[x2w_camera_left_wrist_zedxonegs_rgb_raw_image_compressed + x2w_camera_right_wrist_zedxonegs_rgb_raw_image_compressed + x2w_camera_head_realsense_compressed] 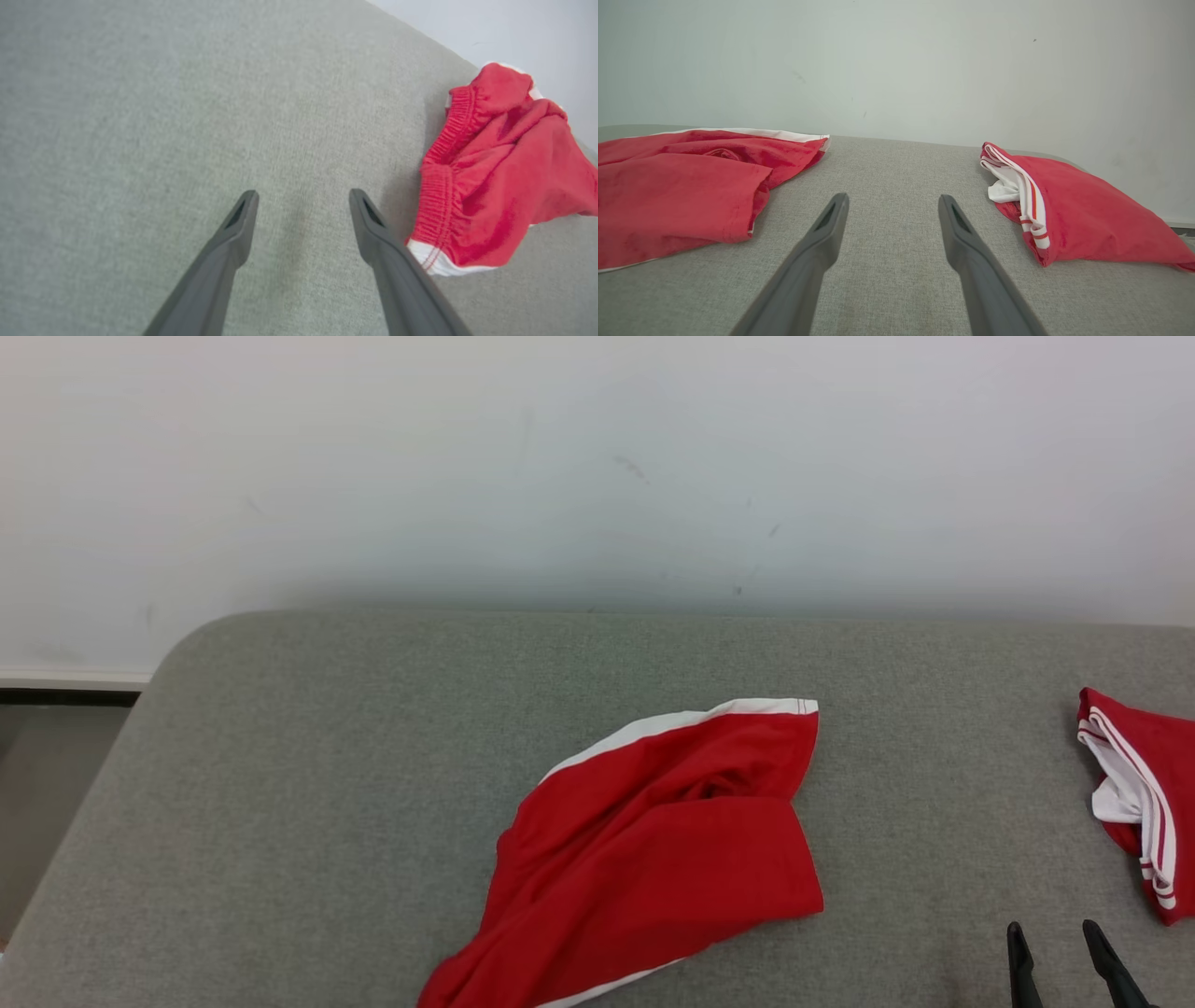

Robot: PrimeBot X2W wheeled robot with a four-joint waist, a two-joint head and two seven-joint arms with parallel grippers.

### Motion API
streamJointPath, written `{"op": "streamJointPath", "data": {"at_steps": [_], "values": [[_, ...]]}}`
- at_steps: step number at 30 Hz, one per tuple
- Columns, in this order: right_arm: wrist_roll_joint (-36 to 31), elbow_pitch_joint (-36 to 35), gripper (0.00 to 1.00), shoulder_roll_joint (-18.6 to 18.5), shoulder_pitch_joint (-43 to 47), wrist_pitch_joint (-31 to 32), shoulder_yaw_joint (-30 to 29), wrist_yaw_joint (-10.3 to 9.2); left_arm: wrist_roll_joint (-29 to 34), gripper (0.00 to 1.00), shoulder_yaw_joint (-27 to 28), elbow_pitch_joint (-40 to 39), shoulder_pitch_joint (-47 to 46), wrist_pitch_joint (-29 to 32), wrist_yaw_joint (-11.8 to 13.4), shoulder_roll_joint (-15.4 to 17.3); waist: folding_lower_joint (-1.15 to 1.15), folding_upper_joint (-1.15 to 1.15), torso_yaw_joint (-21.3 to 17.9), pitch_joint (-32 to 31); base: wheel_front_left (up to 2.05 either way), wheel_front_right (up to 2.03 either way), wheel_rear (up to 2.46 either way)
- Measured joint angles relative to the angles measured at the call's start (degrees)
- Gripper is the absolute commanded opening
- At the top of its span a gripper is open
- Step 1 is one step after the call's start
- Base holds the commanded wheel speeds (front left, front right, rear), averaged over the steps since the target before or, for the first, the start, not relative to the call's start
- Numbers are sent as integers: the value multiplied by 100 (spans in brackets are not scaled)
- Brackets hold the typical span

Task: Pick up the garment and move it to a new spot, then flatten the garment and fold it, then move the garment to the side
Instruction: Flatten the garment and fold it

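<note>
The crumpled red garment [653,849] lies lower centre in the head view on the grey surface [327,756], its long axis running lower left to upper right. The spread left pincer [303,192] has the waistband just to its right (likely the nearer arm). The right pincer [1052,929], also spread, sits lower right.

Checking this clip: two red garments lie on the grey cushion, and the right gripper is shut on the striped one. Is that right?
Not quite: the right gripper is open and holds nothing. The right wrist view shows its fingers spread over the bare grey cushion, with the striped red garment lying apart beside it. The red shorts also lie on the cushion.
</note>
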Motion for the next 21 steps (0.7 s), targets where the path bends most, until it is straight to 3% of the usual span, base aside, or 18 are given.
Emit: {"op": "streamJointPath", "data": {"at_steps": [3,10,21], "values": [[0,-1,100,-1,-1,-1,4,0,447,100,88,-386,-152,-57,201,185,0,0,-14,13,0,0,0],[34,26,100,3,-63,-1,134,0,1358,100,-475,-1377,-1122,232,360,60,0,0,-210,58,0,0,0],[29,-27,100,-1,-330,-1,194,0,2245,100,-1699,-858,-2658,973,-178,-932,0,0,-848,323,0,0,0]]}}
